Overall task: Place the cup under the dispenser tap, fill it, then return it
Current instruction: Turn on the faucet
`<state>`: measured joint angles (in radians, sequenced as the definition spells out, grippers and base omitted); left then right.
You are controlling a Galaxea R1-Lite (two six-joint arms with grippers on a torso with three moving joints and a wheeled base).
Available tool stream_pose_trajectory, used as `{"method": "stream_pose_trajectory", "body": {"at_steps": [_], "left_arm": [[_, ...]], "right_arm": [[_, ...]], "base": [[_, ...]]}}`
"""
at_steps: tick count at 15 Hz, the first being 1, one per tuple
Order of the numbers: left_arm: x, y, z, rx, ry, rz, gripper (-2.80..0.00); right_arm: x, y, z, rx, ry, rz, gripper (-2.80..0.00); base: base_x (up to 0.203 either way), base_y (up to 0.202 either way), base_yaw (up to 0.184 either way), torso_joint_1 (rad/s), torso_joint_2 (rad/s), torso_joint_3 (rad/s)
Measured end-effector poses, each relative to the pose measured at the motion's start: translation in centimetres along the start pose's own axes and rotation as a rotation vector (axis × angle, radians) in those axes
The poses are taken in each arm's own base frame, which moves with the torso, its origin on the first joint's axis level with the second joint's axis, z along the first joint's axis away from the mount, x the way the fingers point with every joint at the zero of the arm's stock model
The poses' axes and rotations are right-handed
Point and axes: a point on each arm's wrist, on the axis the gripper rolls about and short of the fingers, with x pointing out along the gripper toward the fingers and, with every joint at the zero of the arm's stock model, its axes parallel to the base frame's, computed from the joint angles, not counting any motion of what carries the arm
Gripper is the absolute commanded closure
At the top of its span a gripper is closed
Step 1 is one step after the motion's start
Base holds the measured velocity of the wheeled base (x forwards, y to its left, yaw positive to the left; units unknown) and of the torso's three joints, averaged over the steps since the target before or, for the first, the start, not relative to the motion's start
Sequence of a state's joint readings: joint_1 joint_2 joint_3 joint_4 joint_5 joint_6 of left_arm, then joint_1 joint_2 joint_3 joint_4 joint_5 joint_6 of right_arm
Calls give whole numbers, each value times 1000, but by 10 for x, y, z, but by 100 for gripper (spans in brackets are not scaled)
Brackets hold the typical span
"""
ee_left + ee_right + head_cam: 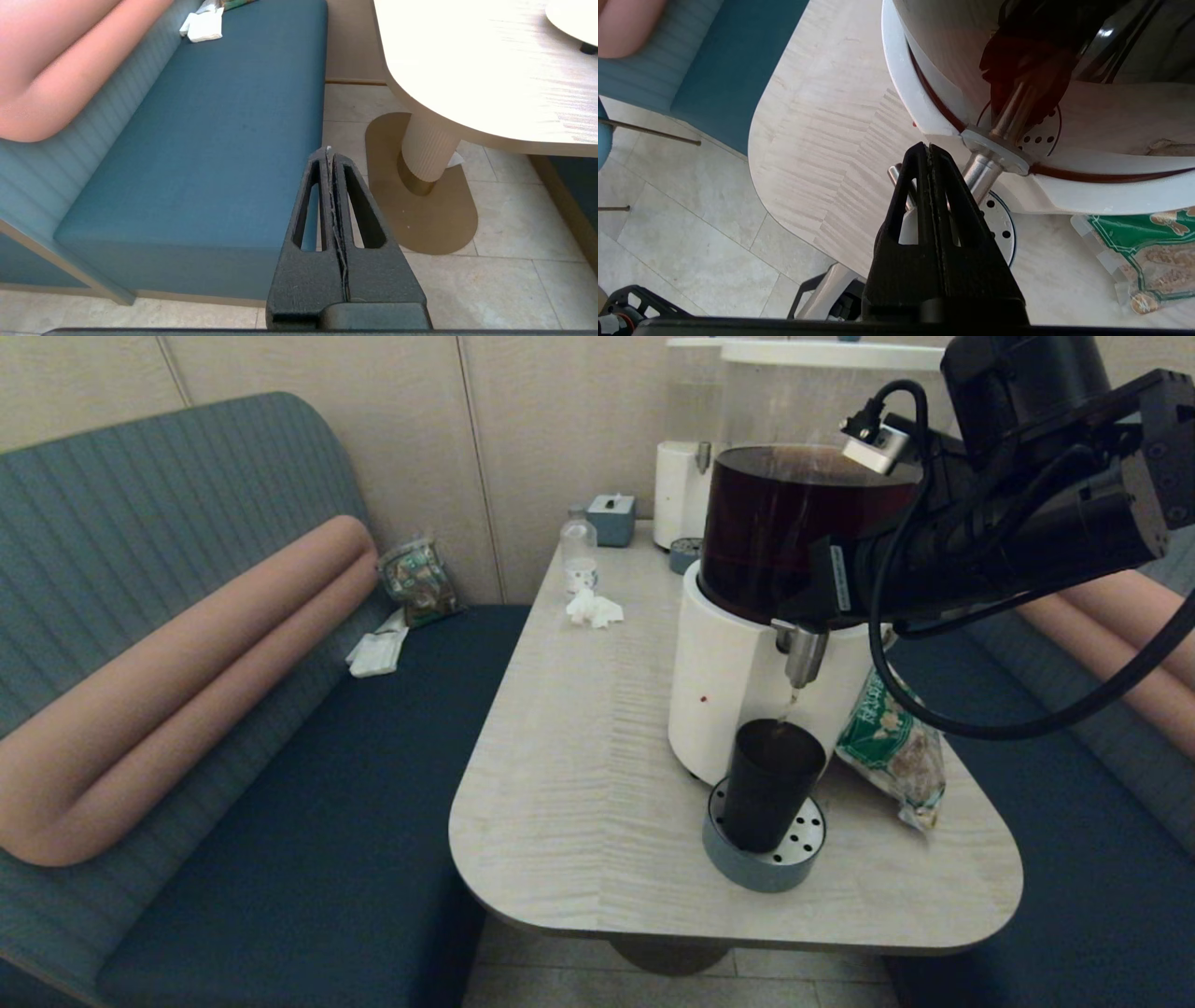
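The black cup (773, 784) stands upright on the round grey drip tray (761, 870), directly below the silver dispenser tap (803, 653) of the white-based dispenser (733, 681) with dark brown drink. A thin trickle appears to run from the spout into the cup. My right gripper (929, 148) is shut with nothing between its fingers, its tips at the tap (983, 170) and over a silver lever (896, 175); it hides the cup in the right wrist view. My left gripper (329, 151) is shut and parked low beside the bench.
A green snack bag (892, 747) lies right of the dispenser. At the table's far end are a small clear bottle (579, 555), a crumpled tissue (593, 609), a tissue box (612, 518) and a smaller white dispenser (680, 495). Blue benches flank the table (579, 784).
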<state>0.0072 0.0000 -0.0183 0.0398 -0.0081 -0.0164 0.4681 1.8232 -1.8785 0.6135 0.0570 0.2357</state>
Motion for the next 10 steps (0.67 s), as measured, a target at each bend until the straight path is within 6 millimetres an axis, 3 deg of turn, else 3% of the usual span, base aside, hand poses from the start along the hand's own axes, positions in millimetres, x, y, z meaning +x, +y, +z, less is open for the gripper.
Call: {"method": "stream_pose_trajectory", "body": {"at_steps": [10], "left_arm": [[0, 0, 0, 0, 0, 0, 0]], "right_arm": [[-27, -12, 15, 15, -103, -20, 0]], "base": [[0, 0, 0, 0, 0, 0]]}}
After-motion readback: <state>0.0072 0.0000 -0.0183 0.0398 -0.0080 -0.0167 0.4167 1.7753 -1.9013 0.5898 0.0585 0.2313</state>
